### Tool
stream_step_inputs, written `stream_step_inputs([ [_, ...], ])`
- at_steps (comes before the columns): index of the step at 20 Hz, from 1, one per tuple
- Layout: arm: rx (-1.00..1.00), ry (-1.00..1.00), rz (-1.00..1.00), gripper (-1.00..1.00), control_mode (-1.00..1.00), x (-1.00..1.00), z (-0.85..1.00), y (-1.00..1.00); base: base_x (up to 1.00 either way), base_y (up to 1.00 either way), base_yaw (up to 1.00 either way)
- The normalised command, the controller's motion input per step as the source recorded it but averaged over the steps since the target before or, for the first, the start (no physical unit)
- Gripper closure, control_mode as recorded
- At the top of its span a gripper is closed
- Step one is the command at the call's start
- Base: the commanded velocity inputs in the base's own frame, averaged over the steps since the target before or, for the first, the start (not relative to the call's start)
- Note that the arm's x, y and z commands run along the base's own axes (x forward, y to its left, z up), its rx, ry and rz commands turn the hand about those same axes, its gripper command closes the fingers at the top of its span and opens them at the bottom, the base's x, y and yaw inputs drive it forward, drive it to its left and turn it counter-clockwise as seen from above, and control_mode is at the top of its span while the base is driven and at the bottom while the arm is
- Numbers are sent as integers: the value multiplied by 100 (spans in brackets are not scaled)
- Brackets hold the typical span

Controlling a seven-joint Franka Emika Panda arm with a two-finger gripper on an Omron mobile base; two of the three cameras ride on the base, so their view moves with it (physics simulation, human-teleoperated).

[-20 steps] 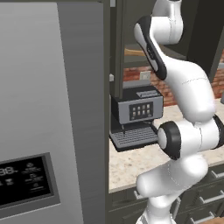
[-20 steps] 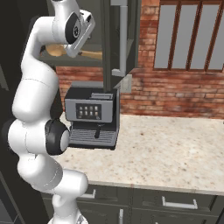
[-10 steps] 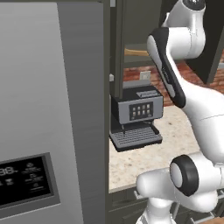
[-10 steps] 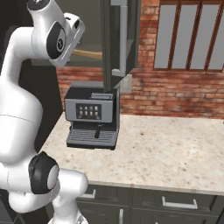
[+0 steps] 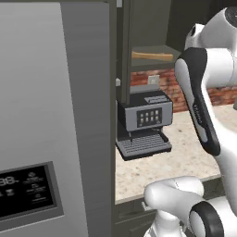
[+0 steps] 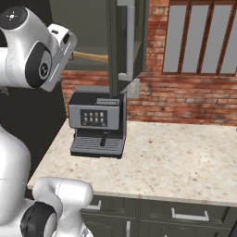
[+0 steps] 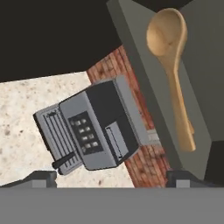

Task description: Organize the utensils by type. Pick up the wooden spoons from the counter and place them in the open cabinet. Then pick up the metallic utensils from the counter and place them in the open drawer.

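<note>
Count from my station: one of most things, a few in multiples.

I count one wooden spoon (image 7: pixel 171 74), lying on the one shelf of the one open cabinet (image 7: pixel 144 74). Below it I see one coffee machine (image 6: pixel 98 121) on the one counter (image 6: pixel 176 162). On the machine's dark screen I make out eight small buttons, in two rows of four. I count one large steel fridge (image 5: pixel 51 115) with one display panel. Along the cupboard fronts under the counter I can pick out three silver bar handles (image 6: pixel 190 215). There is one barred window (image 6: pixel 201 37), and I count four panes between its bars.
</note>
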Motion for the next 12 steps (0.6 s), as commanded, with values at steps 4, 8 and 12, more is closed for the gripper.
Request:
stream_step_inputs([
  [4, 0, 0, 6, -100, -100, -100, 0, 0, 0, 0, 0],
  [8, 1, 0, 7, -100, -100, -100, 0, 0, 0, 0, 0],
  [12, 8, 0, 4, -100, -100, -100, 0, 0, 0, 0, 0],
])
